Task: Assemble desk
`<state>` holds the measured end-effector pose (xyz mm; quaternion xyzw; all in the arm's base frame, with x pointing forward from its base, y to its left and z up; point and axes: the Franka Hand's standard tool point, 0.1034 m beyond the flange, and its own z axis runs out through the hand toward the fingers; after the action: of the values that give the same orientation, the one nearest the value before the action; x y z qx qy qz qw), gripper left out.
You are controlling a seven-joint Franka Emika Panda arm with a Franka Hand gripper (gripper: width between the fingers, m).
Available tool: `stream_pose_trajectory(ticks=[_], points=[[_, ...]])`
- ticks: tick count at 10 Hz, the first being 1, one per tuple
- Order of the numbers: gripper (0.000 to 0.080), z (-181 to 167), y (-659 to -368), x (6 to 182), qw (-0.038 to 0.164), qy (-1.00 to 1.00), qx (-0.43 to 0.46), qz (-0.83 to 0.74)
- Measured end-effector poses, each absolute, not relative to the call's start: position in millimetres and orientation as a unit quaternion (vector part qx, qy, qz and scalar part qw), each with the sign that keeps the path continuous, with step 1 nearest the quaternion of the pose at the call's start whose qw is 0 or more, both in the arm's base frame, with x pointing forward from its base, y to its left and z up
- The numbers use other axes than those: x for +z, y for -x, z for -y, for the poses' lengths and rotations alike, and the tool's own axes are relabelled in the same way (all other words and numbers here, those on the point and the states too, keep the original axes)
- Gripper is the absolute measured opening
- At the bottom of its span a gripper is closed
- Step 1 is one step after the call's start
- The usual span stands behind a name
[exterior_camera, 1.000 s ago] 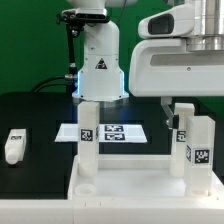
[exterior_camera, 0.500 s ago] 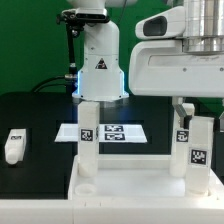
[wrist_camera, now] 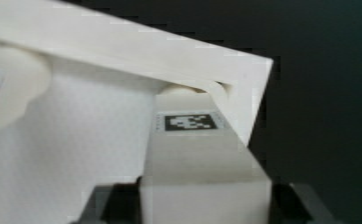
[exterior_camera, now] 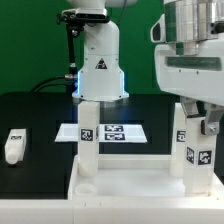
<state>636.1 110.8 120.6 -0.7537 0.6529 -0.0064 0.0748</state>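
Fingers (wrist_camera: 107, 208): closed on the gripped leg (exterior_camera: 198, 160), with one dark finger against each side of its upper part. In the wrist view the leg fills the whole gap between them.
Gripped leg: a white square-section block standing upright at the corner of the desk top (exterior_camera: 130, 200) on the exterior view's right. A black-and-white tag (exterior_camera: 200, 155) on it faces the exterior camera.
Gripped leg, wrist view: the leg (wrist_camera: 199, 160) runs away from the fingers to the desk top (wrist_camera: 80, 120), where its far end meets a rounded socket near the corner. I cannot tell whether it is fully seated.
Arm: the white wrist housing (exterior_camera: 195, 55) hangs directly above the gripped leg and takes up the upper part of the exterior view's right.
Desk top: a white tray with a raised rim, lying flat on the table (exterior_camera: 35, 115) at the near edge of the exterior view.
Standing leg (exterior_camera: 88, 135): a second white tagged block, upright in the desk top toward the exterior view's left, well apart from the gripped leg, with nothing touching it.
Loose leg (exterior_camera: 12, 146): lies on its side on the black table at the exterior view's far left, apart from the desk top.
Marker board (exterior_camera: 112, 131): lies flat on the table behind the desk top, seen on both sides of the left upright leg.
Robot base (exterior_camera: 100, 65): a white column at the back of the table, behind the marker board.
Backdrop (exterior_camera: 30, 40): plain green.
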Motion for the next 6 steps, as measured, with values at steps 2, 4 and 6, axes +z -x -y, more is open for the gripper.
stream_pose_trajectory(ticks=[2,4,6], points=[[0.0284,-111.0,-636.3,120.5,0.074,0.732,-0.005,-0.678],[0.0524,-111.1,-636.2,120.3,0.074,0.741,-0.006,-0.667],[0.0625,-112.6,-637.1,119.9,0.071,0.868,-0.025,-0.491]])
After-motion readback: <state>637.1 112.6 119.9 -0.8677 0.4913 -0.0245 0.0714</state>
